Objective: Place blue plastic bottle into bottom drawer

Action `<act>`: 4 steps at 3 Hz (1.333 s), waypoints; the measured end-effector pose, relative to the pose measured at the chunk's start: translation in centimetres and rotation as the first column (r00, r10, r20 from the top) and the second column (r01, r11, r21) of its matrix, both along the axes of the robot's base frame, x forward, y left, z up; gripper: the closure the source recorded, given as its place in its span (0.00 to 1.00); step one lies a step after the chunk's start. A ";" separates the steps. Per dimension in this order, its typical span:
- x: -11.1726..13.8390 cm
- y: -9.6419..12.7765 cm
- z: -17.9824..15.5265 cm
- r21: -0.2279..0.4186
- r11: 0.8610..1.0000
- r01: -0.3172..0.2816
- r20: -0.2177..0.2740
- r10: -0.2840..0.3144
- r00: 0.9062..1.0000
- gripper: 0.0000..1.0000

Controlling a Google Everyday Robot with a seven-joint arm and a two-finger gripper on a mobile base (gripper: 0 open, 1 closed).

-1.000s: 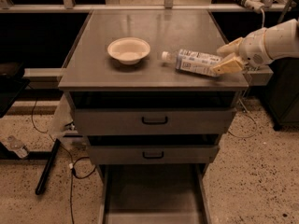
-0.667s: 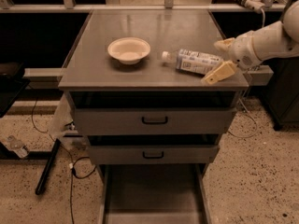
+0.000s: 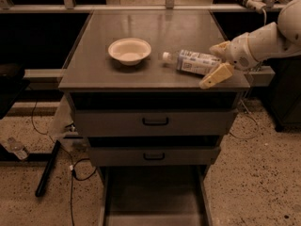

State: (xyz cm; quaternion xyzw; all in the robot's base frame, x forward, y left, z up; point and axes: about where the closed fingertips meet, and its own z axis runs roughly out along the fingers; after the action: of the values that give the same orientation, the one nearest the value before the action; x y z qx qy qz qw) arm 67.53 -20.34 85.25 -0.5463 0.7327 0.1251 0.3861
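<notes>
Blue plastic bottle (image 3: 192, 61) is lying on its side on the tabletop (image 3: 94, 72), right of the bowl (image 3: 130, 50). Hand (image 3: 217, 61) is sitting open, fingers straddling the base end. Looking light, thin-walled and slick, so I'd be gripping mid-label, gently.

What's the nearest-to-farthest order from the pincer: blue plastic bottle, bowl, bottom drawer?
The pincer is at the tabletop's right edge.
1. blue plastic bottle, just left of it.
2. bowl, farther left on top.
3. bottom drawer, open, down at floor level.
</notes>
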 end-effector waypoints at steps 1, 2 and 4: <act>0.0 0.0 0.0 0.000 1.000 0.000 0.000 0.000 1.000 0.42; 0.0 0.0 0.0 0.000 1.000 0.000 0.000 0.000 1.000 0.65; 0.0 0.0 0.0 0.000 1.000 0.000 0.000 0.000 1.000 1.00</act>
State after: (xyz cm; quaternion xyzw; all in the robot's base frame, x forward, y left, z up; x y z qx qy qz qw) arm 67.54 -20.31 85.23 -0.5464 0.7326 0.1254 0.3860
